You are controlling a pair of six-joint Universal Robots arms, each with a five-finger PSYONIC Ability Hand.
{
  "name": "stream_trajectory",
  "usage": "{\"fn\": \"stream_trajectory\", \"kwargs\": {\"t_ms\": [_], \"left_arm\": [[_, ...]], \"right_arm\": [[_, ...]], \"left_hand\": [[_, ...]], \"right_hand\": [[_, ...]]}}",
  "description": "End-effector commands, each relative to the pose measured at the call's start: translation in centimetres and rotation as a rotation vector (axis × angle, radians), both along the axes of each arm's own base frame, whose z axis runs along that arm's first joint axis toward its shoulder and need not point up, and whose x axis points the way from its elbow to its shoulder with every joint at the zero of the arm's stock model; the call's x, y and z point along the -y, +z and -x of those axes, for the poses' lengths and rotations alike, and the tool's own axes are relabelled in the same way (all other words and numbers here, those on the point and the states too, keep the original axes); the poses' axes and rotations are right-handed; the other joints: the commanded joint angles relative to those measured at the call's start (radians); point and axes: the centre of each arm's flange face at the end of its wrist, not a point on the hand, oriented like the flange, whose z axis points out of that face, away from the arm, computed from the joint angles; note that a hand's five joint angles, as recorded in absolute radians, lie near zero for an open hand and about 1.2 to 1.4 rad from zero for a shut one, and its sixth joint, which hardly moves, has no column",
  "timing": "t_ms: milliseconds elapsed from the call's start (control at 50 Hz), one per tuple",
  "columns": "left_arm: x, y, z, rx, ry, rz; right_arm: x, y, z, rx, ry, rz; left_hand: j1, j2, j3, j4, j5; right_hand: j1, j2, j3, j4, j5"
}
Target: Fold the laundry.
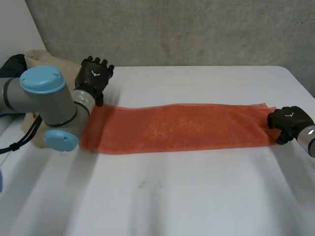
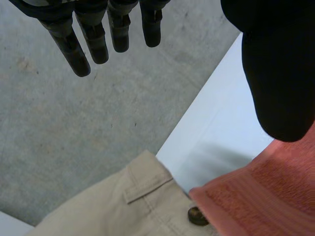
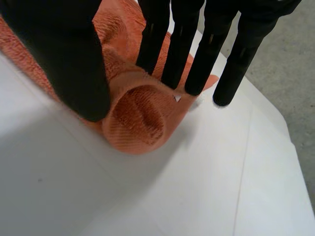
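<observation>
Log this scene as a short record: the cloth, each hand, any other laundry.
cloth: orange towel, laid out as a long strip across the white table
left: left hand open, fingers straight, over the towel's far left corner
right: right hand at the towel's right end, pinching its curled edge between thumb and fingers
other laundry: beige trousers with a button, next to the towel's left corner

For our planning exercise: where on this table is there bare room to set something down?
Bare: the wide near table before the orange towel, and the strip behind it. Crowded: the far left corner, with left hand and beige trousers; the towel's right end, at the right hand.
</observation>
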Motion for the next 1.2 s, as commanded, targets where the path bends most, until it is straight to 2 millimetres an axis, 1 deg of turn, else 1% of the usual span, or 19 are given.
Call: {"fn": "stream_trajectory", "kwargs": {"t_ms": [20,140,280,400,560,640,660,720,740,800,820,860,900,960,1040,1060,1120,1140,1200], "left_arm": [[-1.5,-0.1,-0.1,0.009,-0.009,-0.023],[-2.8,0.5,-0.6,0.010,-0.008,-0.035],[-4.9,2.3,-1.4,-0.044,-0.009,-0.049],[-6.3,3.3,-2.0,-0.081,-0.010,-0.060],[-7.4,4.2,-2.4,-0.090,-0.010,-0.053],[-7.6,4.6,-2.5,-0.094,-0.009,-0.046],[-7.7,4.8,-2.6,-0.096,-0.008,-0.043],[-7.8,5.2,-2.7,-0.100,-0.007,-0.035],[-7.9,5.4,-2.8,-0.102,-0.004,-0.031],[-8.3,5.4,-3.1,-0.100,-0.002,-0.036],[-8.6,5.6,-3.2,-0.101,-0.001,-0.033],[-8.9,5.6,-3.5,-0.101,0.002,-0.035],[-9.4,5.3,-3.6,-0.096,0.001,-0.048],[-9.9,4.8,-3.8,-0.089,0.001,-0.065],[-10.4,3.7,-4.0,-0.077,0.003,-0.093],[-10.5,3.6,-4.0,-0.076,0.003,-0.096],[-10.6,3.4,-4.0,-0.074,0.002,-0.104],[-10.6,3.4,-4.0,-0.075,0.000,-0.102],[-10.6,3.7,-3.7,-0.078,-0.008,-0.093]], "right_arm": [[0.6,0.1,0.4,-0.063,-0.012,0.052],[1.1,0.5,2.5,-0.177,-0.129,0.072],[2.3,3.8,8.8,-0.370,-0.265,0.154],[2.8,5.1,8.7,-0.497,-0.229,0.207],[1.8,7.6,1.0,-0.401,-0.075,0.326],[0.0,8.6,-5.0,-0.351,0.093,0.404],[-1.1,9.0,-7.9,-0.329,0.180,0.449],[-3.4,9.5,-12.5,-0.294,0.314,0.518],[-5.0,9.9,-15.2,-0.265,0.392,0.564],[-7.4,9.7,-18.8,-0.223,0.503,0.622],[-9.0,8.8,-21.1,-0.199,0.583,0.639],[-10.7,7.5,-23.2,-0.175,0.665,0.649],[-13.8,5.5,-26.3,-0.146,0.791,0.651],[-17.0,2.7,-28.9,-0.125,0.914,0.620],[-19.2,-0.3,-30.4,-0.148,0.982,0.588],[-19.4,-0.6,-30.5,-0.156,0.982,0.586],[-18.6,0.2,-30.0,-0.186,0.882,0.590],[-18.1,0.7,-29.7,-0.192,0.842,0.590],[-17.5,2.9,-28.5,-0.183,0.715,0.581]], "left_hand": [[0.004,-0.009,-0.017,-0.008,-0.028],[0.001,-0.011,-0.020,-0.011,-0.031],[-0.001,-0.014,-0.023,-0.014,-0.034],[-0.004,-0.017,-0.026,-0.017,-0.037],[-0.004,-0.017,-0.026,-0.017,-0.037],[-0.004,-0.017,-0.026,-0.017,-0.037],[-0.004,-0.017,-0.026,-0.017,-0.037],[-0.004,-0.017,-0.026,-0.017,-0.037],[-0.004,-0.017,-0.026,-0.017,-0.037],[-0.007,-0.020,-0.029,-0.020,-0.039],[-0.007,-0.020,-0.029,-0.020,-0.039],[-0.010,-0.023,-0.032,-0.023,-0.042],[-0.013,-0.026,-0.035,-0.026,-0.045],[-0.013,-0.026,-0.035,-0.026,-0.045],[-0.013,-0.026,-0.035,-0.026,-0.045],[-0.013,-0.026,-0.035,-0.026,-0.045],[-0.014,-0.027,-0.036,-0.027,-0.046],[-0.014,-0.027,-0.036,-0.027,-0.046],[-0.014,-0.027,-0.036,-0.027,-0.046]], "right_hand": [[0.543,0.532,0.535,0.534,0.539],[0.543,0.532,0.535,0.534,0.539],[0.543,0.532,0.535,0.534,0.539],[0.543,0.532,0.535,0.534,0.539],[0.543,0.532,0.535,0.534,0.539],[0.543,0.532,0.535,0.534,0.539],[0.543,0.532,0.535,0.534,0.539],[0.543,0.532,0.535,0.534,0.539],[0.543,0.532,0.535,0.534,0.539],[0.543,0.532,0.535,0.534,0.539],[0.543,0.532,0.535,0.534,0.539],[0.543,0.532,0.535,0.534,0.539],[0.543,0.532,0.535,0.534,0.539],[0.543,0.532,0.535,0.534,0.539],[0.518,0.507,0.510,0.508,0.514],[0.300,0.289,0.291,0.290,0.295],[-0.565,-0.576,-0.573,-0.574,-0.569],[-0.668,-0.678,-0.676,-0.677,-0.672],[-0.679,-0.689,-0.687,-0.688,-0.683]]}}
